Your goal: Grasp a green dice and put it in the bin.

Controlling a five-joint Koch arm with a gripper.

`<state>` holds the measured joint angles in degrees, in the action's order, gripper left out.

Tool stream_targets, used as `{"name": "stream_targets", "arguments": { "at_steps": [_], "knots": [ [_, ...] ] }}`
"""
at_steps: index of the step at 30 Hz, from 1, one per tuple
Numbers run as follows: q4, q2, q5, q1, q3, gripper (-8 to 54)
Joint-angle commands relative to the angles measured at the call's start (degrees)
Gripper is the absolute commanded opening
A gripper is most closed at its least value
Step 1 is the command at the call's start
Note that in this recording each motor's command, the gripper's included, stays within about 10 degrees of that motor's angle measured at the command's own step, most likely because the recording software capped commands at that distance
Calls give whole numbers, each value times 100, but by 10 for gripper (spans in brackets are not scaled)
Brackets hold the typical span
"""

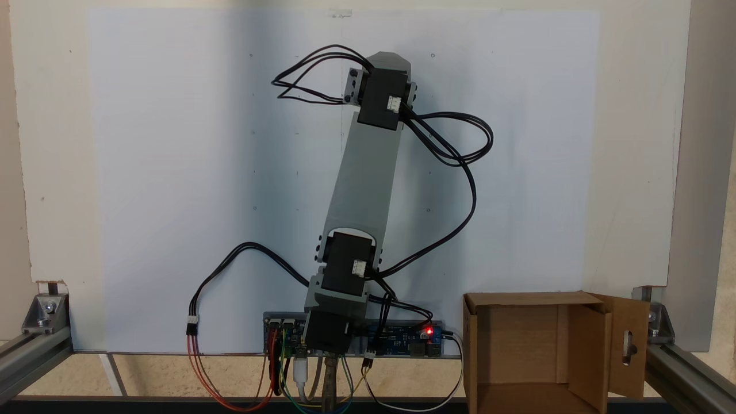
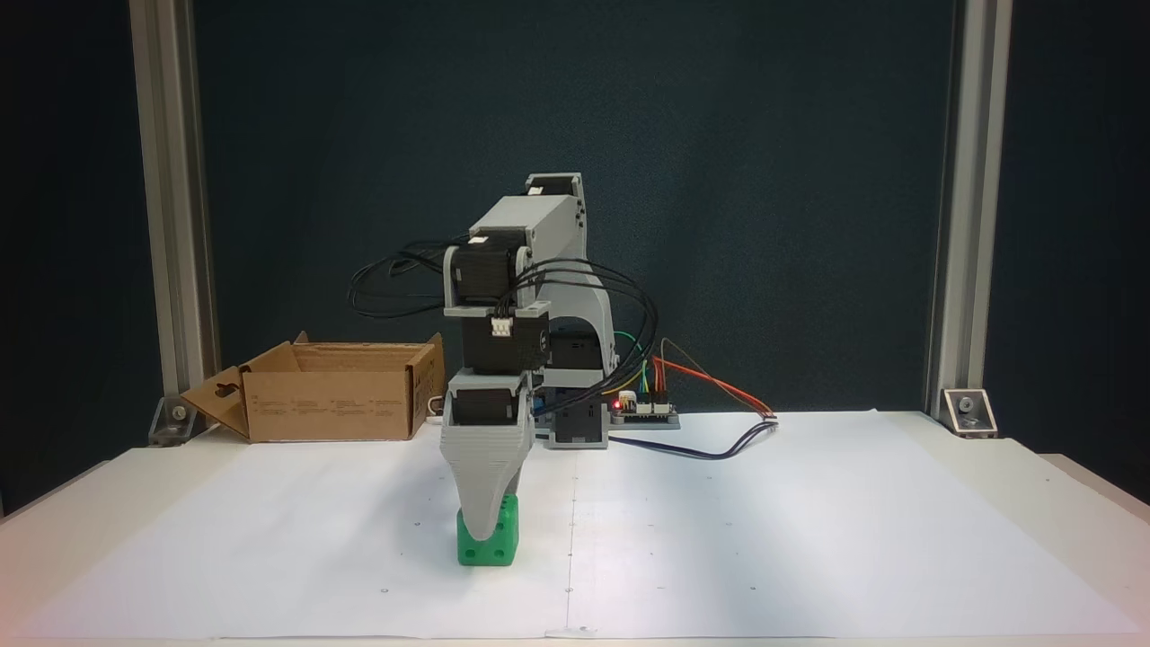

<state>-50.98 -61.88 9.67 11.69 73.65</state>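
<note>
Where white paper (image 2: 809,539) lies bare — pincer (image 2: 490,530) over green dice (image 2: 499,545).

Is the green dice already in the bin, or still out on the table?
Out. The green dice sits on the white paper, under the end effector, apart from the bin.

The white paper-covered table (image 2: 809,539) lies bare between the small green plastic dice (image 2: 496,539) and the brown cardboard bin (image 2: 332,404).
</note>
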Motion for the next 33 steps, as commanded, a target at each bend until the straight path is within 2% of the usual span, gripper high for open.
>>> {"name": "stream_targets", "arguments": {
  "at_steps": [1, 26, 33],
  "knots": [
    [53, -35, 360, -53, -79, 432],
    [659, 123, 519, 149, 281, 420],
    [738, 202, 563, 141, 281, 353]
  ]
}}
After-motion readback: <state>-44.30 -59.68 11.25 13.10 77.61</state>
